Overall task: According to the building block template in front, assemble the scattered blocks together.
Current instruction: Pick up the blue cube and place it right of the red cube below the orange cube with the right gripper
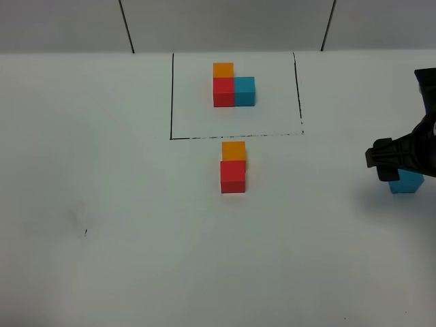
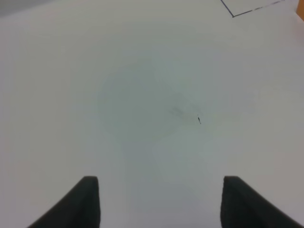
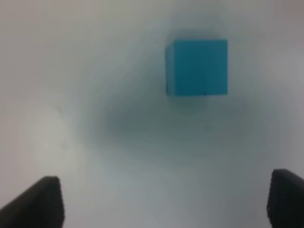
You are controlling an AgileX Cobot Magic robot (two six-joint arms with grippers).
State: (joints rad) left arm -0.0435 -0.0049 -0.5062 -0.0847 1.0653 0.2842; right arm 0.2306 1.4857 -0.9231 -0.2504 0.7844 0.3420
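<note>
The scattered blocks lie outside the black frame (image 1: 172,95): the orange cube (image 1: 234,150) and the red cube (image 1: 233,176) touch in a short line just below the frame's lower edge, orange nearer it; the teal cube (image 1: 407,181) sits alone, well off to the frame's lower right, partly hidden by the right gripper (image 3: 166,206); inside the frame stands the building block template (image 1: 223,92), a tight L of orange, red and teal; the right gripper's jaws are spread wide, the teal cube ahead of them and untouched; the left gripper (image 2: 161,202), well away from the frame's lower left corner, hangs mostly shut over bare white table (image 1: 102,272), pinching nothing.
</note>
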